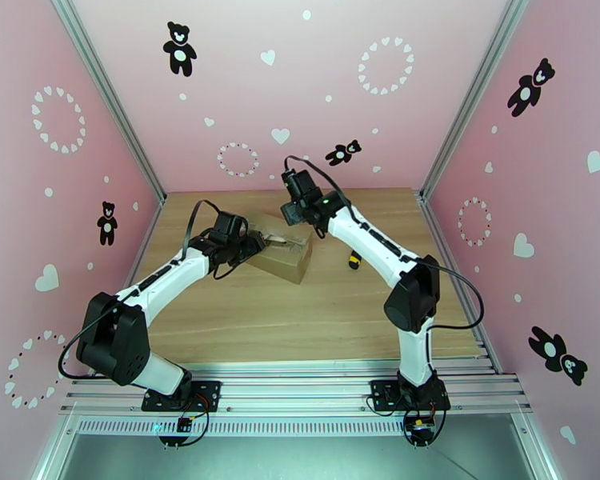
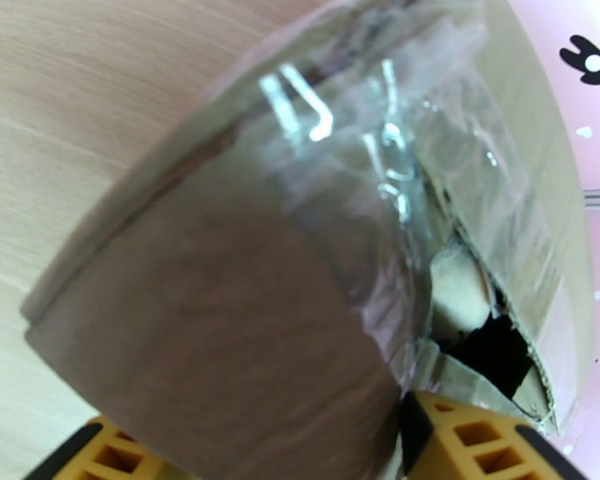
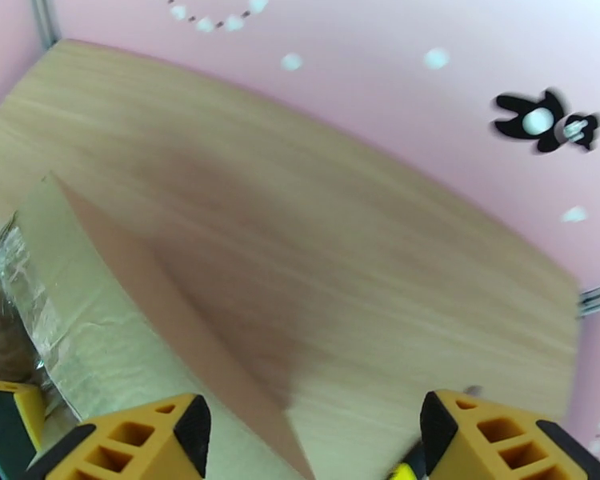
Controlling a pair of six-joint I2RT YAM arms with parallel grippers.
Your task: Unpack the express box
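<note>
The express box [image 1: 288,258] is a brown carton lying on the wooden table [image 1: 244,314], mid-table. Shiny clear tape [image 2: 356,178] runs over its top and end. The seam is torn open on the right, showing a dark gap [image 2: 500,346] with something pale [image 2: 460,290] inside. My left gripper [image 1: 252,243] is at the box's left end, open. Its yellow fingers [image 2: 476,438] sit right up against the end face, one beside the torn seam. My right gripper [image 1: 298,218] hovers open over the box's far right corner [image 3: 100,314], its fingers [image 3: 132,438] wide apart.
A yellow-black utility knife [image 1: 354,258] lies on the table right of the box, partly behind my right forearm. Pink walls close in the table on three sides. Bare wood stretches in front of the box toward the arm bases.
</note>
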